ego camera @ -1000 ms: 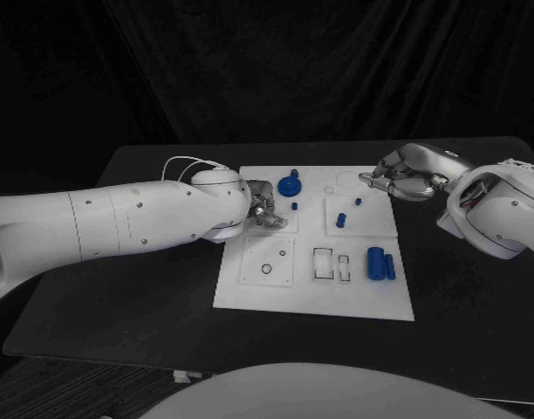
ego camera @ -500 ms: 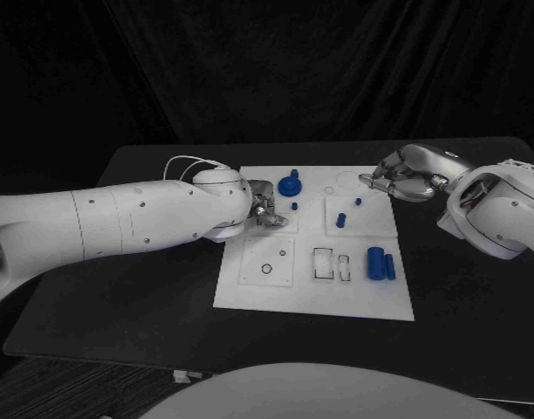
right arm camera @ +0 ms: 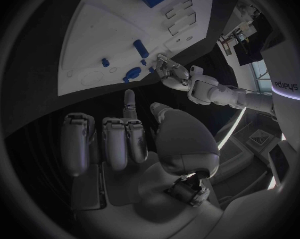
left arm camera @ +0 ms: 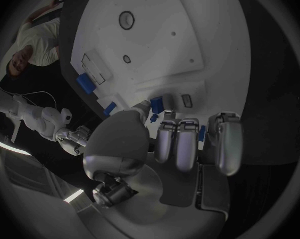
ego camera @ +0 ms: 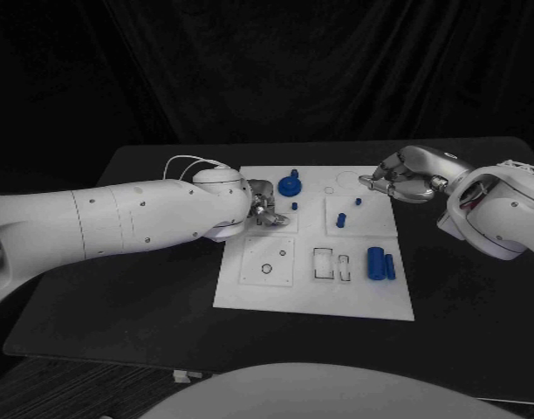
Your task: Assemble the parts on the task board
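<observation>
Nothing moved; left hand (ego camera: 262, 208) hovers over task board (ego camera: 286, 292).

Two thick white arms with smooth rounded shells dotted with small dark screws are entering from the left and right edges of the head view. A thin white cable (ego camera: 189, 162) is looping over the left wrist, left of frame centre, and red and white wires (ego camera: 474, 197) are showing at the right wrist, at the right of the frame. Each arm is ending in a silver metallic hand, the left hand (ego camera: 264, 209) and the right hand (ego camera: 404, 179), with segmented fingers.

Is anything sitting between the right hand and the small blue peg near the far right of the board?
Nothing visible does. The right hand hovers at the task board's far right corner, and the small blue peg stands just inboard of it, with only bare white board between them. The taller blue peg stands nearer the robot, off that line.
</observation>
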Robot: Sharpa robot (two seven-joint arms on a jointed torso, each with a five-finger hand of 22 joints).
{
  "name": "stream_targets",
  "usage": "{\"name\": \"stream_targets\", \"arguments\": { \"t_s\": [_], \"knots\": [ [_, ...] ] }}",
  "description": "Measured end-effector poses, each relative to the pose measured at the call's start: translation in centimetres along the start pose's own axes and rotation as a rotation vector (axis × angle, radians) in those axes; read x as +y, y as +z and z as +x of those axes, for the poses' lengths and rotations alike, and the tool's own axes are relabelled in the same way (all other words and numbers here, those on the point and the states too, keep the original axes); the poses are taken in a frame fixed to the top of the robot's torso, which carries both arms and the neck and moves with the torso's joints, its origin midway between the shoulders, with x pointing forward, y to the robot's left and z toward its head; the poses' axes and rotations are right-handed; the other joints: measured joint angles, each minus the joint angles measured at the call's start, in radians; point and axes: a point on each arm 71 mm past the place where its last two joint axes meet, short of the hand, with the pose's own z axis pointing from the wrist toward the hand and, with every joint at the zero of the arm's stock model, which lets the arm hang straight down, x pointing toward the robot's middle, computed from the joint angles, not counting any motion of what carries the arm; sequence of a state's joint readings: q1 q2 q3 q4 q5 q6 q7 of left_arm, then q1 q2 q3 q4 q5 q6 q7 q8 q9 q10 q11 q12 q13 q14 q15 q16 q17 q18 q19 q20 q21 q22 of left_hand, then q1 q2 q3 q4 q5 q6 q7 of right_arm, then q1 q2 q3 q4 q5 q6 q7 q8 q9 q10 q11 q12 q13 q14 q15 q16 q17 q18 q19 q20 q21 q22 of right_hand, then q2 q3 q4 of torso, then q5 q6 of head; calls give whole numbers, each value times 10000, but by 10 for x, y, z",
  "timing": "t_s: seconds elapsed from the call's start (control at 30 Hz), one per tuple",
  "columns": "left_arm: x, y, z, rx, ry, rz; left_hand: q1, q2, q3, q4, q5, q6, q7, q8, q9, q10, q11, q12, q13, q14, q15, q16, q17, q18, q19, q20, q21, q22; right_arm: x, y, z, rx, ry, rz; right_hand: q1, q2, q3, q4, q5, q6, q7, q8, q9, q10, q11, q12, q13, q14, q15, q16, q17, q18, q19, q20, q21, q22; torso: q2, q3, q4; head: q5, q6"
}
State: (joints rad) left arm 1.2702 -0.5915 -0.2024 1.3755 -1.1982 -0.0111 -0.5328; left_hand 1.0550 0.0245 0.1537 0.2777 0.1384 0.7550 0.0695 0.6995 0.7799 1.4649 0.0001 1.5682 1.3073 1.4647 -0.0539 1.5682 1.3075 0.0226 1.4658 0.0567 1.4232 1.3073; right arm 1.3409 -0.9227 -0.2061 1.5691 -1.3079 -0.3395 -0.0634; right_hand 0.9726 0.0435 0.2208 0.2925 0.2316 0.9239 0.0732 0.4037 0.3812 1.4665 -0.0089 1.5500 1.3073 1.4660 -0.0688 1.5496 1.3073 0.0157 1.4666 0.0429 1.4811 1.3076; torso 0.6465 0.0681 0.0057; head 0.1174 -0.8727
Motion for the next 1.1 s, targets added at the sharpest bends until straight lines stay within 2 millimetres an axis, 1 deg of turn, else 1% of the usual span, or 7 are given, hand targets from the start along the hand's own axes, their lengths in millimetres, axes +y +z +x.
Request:
{"name": "stream_targets", "arguments": {
  "t_s": [0.1,0.23,0.6,0.7,0.87,0.97,1.1],
  "knots": [
    [0,0,0,21,12,-8,0,0,-202,63,-51,-162,-89,401,-194,20,-51,0,0,19,-49,0,0,-1,0,0,0,0,0,0,1,20,4,5,0,0,0,0,-40,-31,-31,0,2,0,0,0,0,0,0,0,0,0,0,0,0,0,0,0,1,5,0],
    [0,0,0,41,25,-17,1,-1,-328,85,-51,-269,-93,616,-335,-1,-72,0,0,23,-52,0,0,-1,0,0,0,0,0,0,2,54,11,17,0,0,0,0,-40,-36,-36,0,8,0,0,0,0,0,0,0,0,0,0,0,0,-1,0,-1,1,12,0],
    [1,0,0,60,27,-20,1,-1,-460,106,-51,-406,-120,734,-377,-7,-78,0,0,22,-52,0,0,-2,36,-36,0,0,-1,-1,2,86,15,49,0,0,0,0,-87,-36,-36,0,7,0,0,-39,0,0,0,0,0,0,0,0,-36,-2,0,-2,0,2,0],
    [1,0,0,61,24,-21,1,-1,-516,80,-50,-428,-142,866,-353,29,-113,0,0,22,-51,0,0,-3,0,-72,0,0,-2,-1,2,90,15,53,0,0,0,0,-87,-36,-36,0,7,0,0,-39,0,0,0,0,0,0,0,0,-36,-2,0,-2,1,-2,0],
    [2,0,1,65,21,-37,57,53,-711,81,-50,-605,-214,1414,598,34,-180,0,0,22,-124,0,0,-4,0,-71,0,0,-2,-1,2,99,15,59,0,0,0,0,-87,-36,-36,0,8,0,0,-39,0,0,0,0,0,1,0,0,-36,-2,-1,-2,0,5,0],
    [2,0,1,68,20,-50,55,52,-749,65,-50,-622,-229,1584,903,-1,-214,0,0,4,-141,0,0,-5,-1,-143,0,0,-2,-1,2,104,15,62,0,0,0,0,-87,-36,-36,0,15,0,0,-39,0,0,0,0,0,0,0,0,-36,-2,-2,-1,0,5,0],
    [3,-1,2,76,17,-53,70,66,-805,63,-50,-658,-265,1760,1184,-1,-214,0,0,6,-178,0,0,-5,-1,-143,0,0,-2,-1,2,107,15,70,0,0,0,0,-87,-36,-36,0,14,0,0,-39,0,0,0,0,0,0,0,0,-36,-3,-3,-1,0,5,0]
  ]
}}
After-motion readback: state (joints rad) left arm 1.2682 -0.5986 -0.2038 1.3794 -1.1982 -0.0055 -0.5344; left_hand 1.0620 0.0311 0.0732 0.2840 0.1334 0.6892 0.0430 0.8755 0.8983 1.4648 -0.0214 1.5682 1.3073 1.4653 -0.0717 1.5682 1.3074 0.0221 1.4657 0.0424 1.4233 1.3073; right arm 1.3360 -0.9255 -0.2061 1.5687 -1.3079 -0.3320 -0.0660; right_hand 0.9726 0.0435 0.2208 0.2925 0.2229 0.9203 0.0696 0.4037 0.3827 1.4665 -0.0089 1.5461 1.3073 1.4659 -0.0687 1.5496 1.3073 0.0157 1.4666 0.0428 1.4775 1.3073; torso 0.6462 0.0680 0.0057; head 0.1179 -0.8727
